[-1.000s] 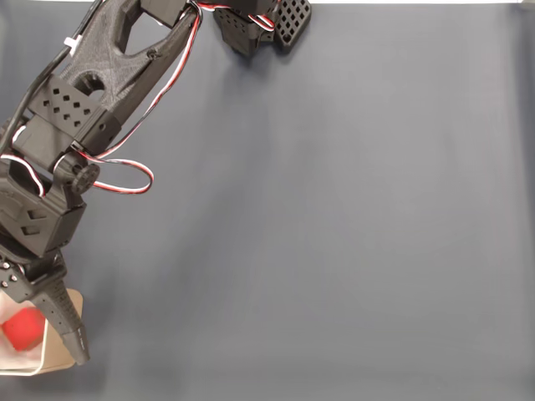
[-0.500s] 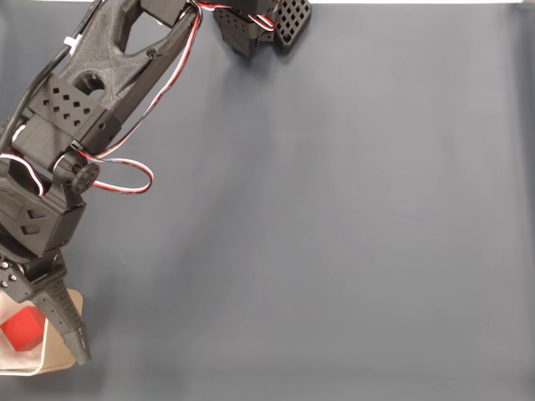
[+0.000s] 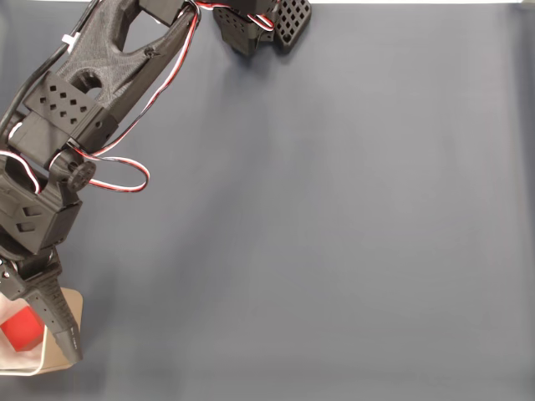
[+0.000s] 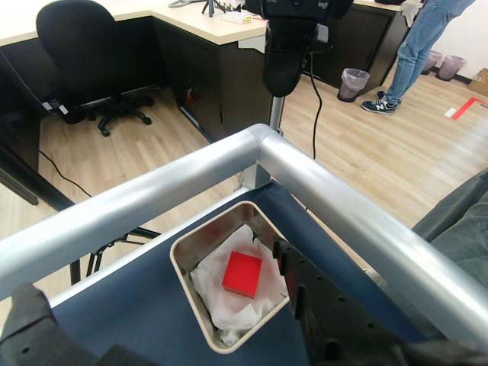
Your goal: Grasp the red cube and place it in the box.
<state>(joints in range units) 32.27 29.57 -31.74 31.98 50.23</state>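
The red cube (image 4: 242, 274) is seen lying inside the box (image 4: 183, 266), on crumpled white paper (image 4: 210, 284), at the blue worktop's (image 3: 334, 234) corner beneath the silver rail (image 4: 152, 198). In the fixed view the cube (image 3: 21, 329) sits at the worktop's lower-left corner. The gripper (image 4: 152, 305) is held just above the box with its jaws spread apart and nothing between them; one black finger (image 4: 305, 297) is placed just beside the cube, and no contact can be seen.
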